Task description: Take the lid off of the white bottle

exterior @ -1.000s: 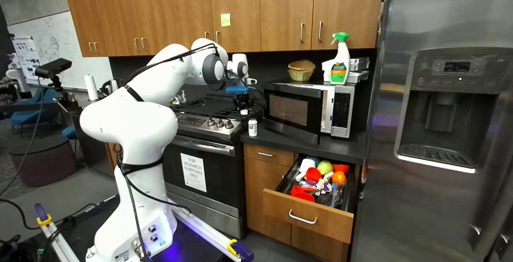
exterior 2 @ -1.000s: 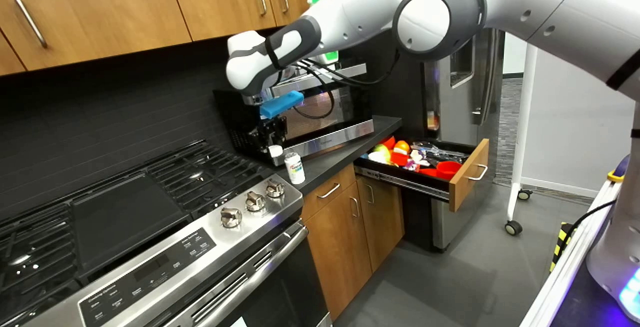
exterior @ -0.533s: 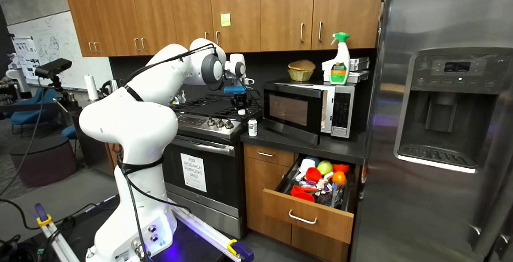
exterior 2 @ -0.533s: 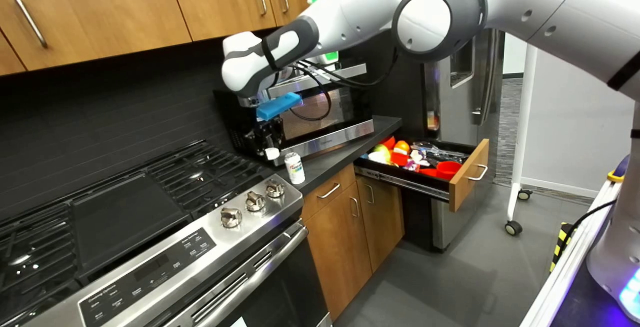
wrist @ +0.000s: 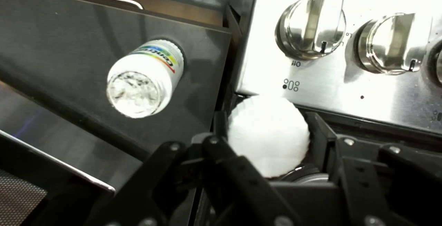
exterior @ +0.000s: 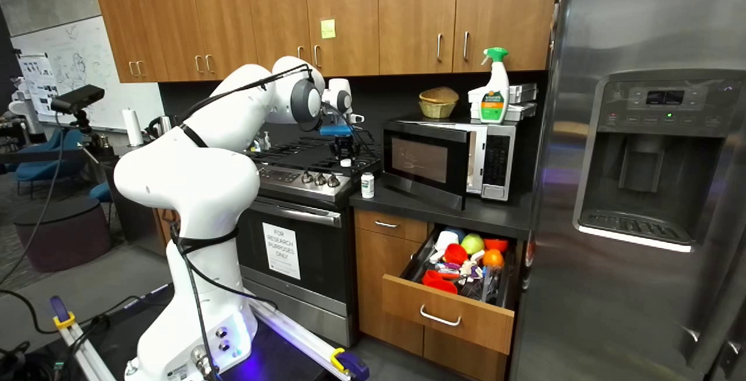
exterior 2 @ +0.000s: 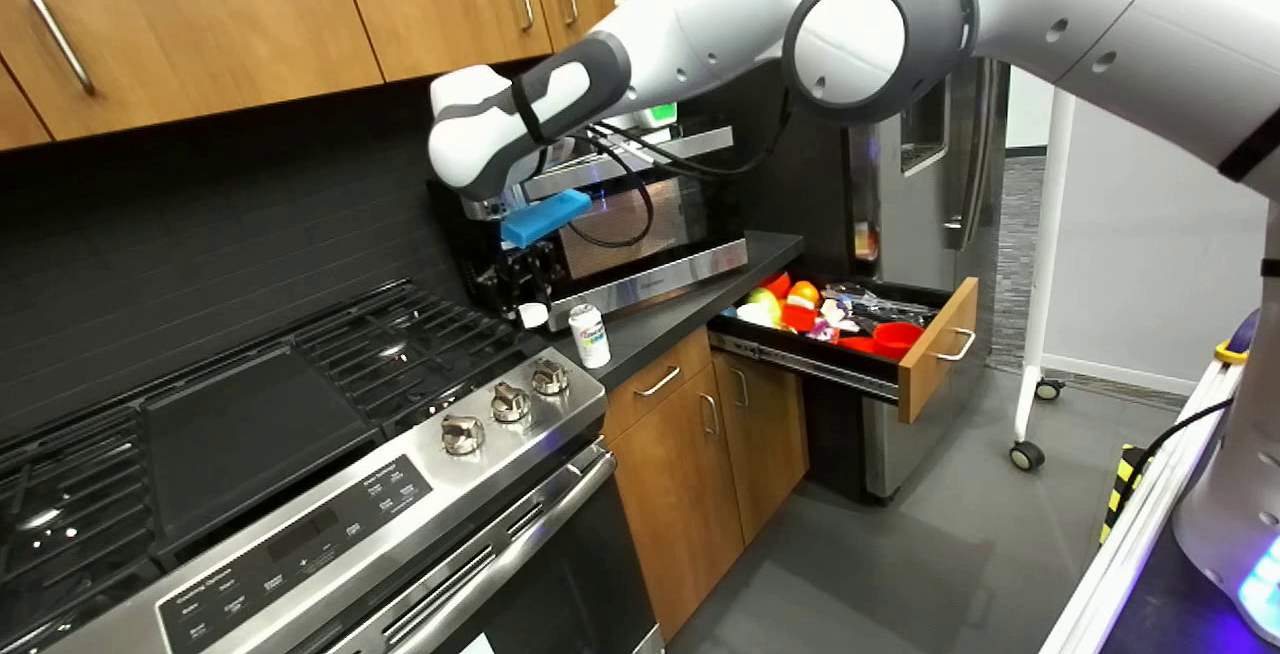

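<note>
White plastic, by the look of it, the lid (wrist: 267, 139) was found off the white bottle (wrist: 141, 81) and in the gripper (wrist: 269, 132), whose fingers (wrist: 323, 139) stood parted only by the lid's width and bore on its side wall. From where I stood it appeared to hang over the edge of the stove (exterior 2: 260, 424) nearest the counter (wrist: 69, 29); its exact height could not be judged. I rated it light and stiff, hard to crush, though likely to slip if pinched at the rim alone; the side wall, squarely across, was the right hold. The bottle stood upright on the counter near the stove, apart from the gripper. It would probably prove light and easily toppled, so any grip belonged round its labelled body. Its mouth showed a crumpled, silvery surface, nature undetermined. Obstructions: the microwave door (exterior: 419, 159) stood ajar near the bottle, knobs (wrist: 312, 25) rose from the stove front, and a drawer (exterior: 478, 323) was pulled out below the counter. A spray bottle (exterior: 494, 95) stood atop the microwave (exterior: 496, 154), well apart.
</note>
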`<state>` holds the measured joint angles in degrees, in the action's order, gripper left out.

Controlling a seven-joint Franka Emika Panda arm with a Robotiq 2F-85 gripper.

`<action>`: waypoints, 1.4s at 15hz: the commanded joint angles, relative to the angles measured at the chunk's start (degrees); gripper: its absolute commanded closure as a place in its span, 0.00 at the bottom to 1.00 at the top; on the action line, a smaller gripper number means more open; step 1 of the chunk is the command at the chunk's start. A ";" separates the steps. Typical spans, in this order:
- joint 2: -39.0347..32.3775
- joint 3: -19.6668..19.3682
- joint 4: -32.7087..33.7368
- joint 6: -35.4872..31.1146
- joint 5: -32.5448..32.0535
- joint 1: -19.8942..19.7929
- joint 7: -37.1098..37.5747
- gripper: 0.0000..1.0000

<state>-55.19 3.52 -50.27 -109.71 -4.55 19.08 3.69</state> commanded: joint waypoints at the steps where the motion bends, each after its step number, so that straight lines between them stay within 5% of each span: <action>1: 0.23 0.23 0.03 0.74 -0.11 0.29 -0.87 0.68; 21: -3.56 -0.30 5.09 -0.28 -0.59 2.03 -0.61 0.68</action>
<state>-57.49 3.52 -48.17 -110.24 -4.55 20.83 3.67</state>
